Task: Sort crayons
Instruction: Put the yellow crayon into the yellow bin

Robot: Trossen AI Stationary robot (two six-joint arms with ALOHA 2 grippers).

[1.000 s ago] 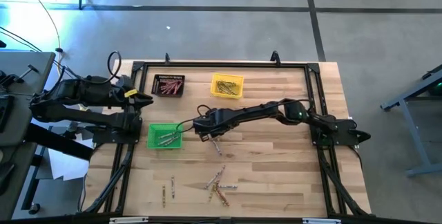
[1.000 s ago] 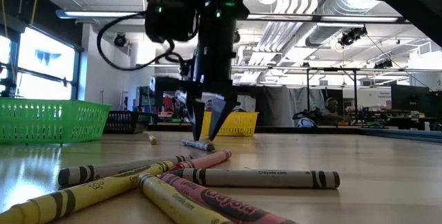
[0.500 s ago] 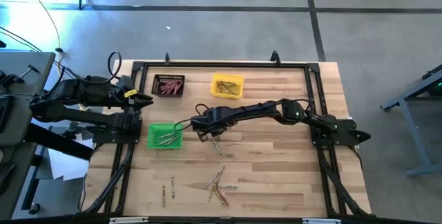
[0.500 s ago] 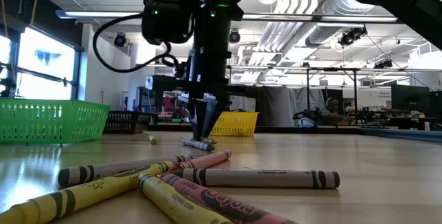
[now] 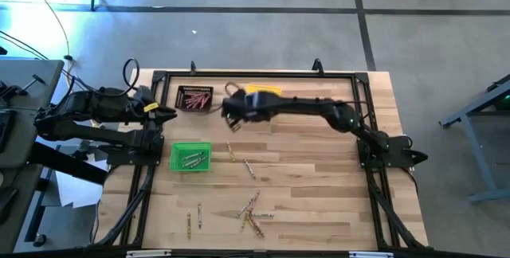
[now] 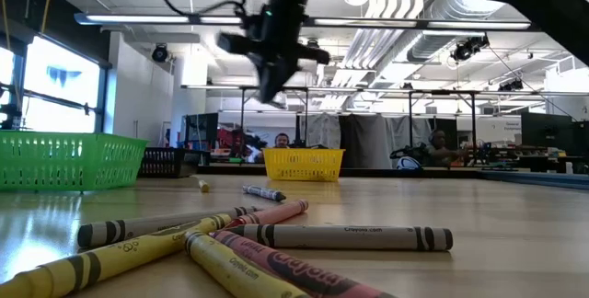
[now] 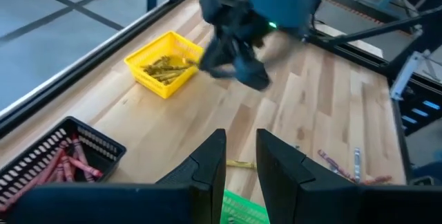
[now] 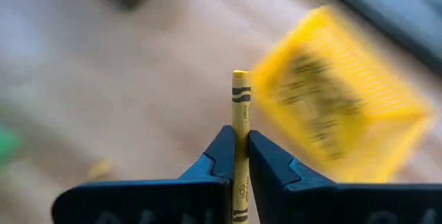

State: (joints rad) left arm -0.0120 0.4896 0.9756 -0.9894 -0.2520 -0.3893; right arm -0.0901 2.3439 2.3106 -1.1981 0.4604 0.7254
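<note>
Right wrist view: I see my right end effector [image 8: 240, 160] clenched on one yellow crayon [image 8: 240, 106], which stands up between the fingers with less than half of its length above the pinch.
Worktop [image 5: 319, 178]: largest thing I have to mind; plenty of bare wood, so a dropped crayon could roll well away from the bins.
Right arm: reaching across toward the far edge, its end effector [image 5: 232, 113] up in the air between the black bin [image 5: 194, 98] and the yellow bin [image 5: 263, 91], the latter partly covered by the arm from above.
Left arm: waiting at the left edge; its end effector [image 7: 240, 162] hangs with only a narrow gap between the fingers and nothing in it.
Yellow bin risk: the pictures blur with motion, so I judge the arm is travelling fast; if I release before I am over the basket, the crayon lands on the wood beside it.
Black bin risk: it holds red crayons and sits just beside my path, so a release there would mix the colours.
Green bin [image 5: 190, 157]: nearer the left edge, with greyish crayons inside; no threat to this carry.
Grip risk: the pinch is near the middle of a thin round stick, so I judge a jolt could tilt or slip it.
Loose crayons [image 5: 253, 214]: a cluster near the front edge, two more [image 5: 241, 161] mid-worktop, unsorted.
</note>
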